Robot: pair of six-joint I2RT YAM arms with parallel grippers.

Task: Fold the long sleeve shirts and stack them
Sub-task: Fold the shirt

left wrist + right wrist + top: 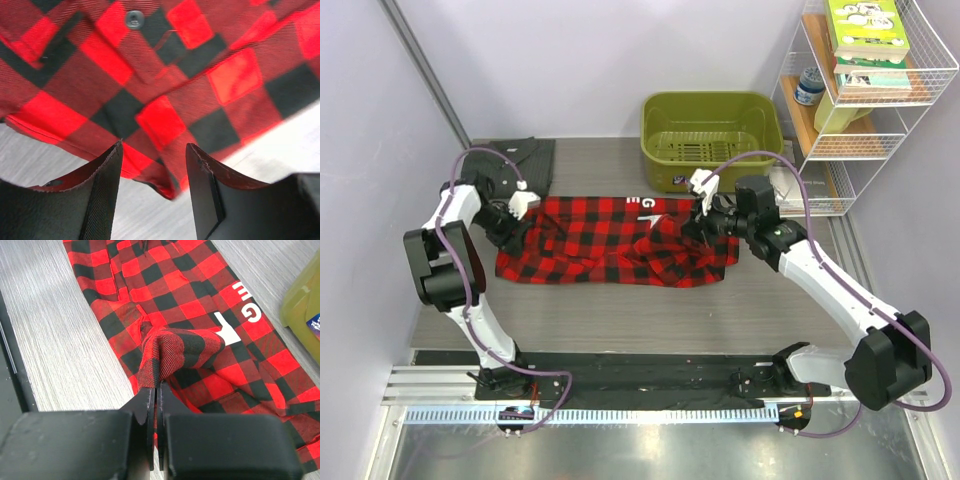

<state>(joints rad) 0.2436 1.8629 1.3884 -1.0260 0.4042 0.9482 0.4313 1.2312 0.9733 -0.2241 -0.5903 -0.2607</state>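
Note:
The red-and-black plaid shirt (615, 240) lies spread across the middle of the table, partly folded, with white letters near its far edge. The dark charcoal shirt (520, 160) lies folded at the back left. My right gripper (692, 224) is shut on a raised fold of the plaid shirt (175, 347) near its right end. My left gripper (520, 215) is open at the shirt's left end, its fingers either side of a hanging plaid corner (165, 185) just above the table. A button (134, 19) shows in the left wrist view.
A green plastic basket (712, 140) stands at the back, right of centre. A white wire rack (870, 100) with books and a bottle stands at the back right. A black mat (640, 375) runs along the near edge between the arm bases.

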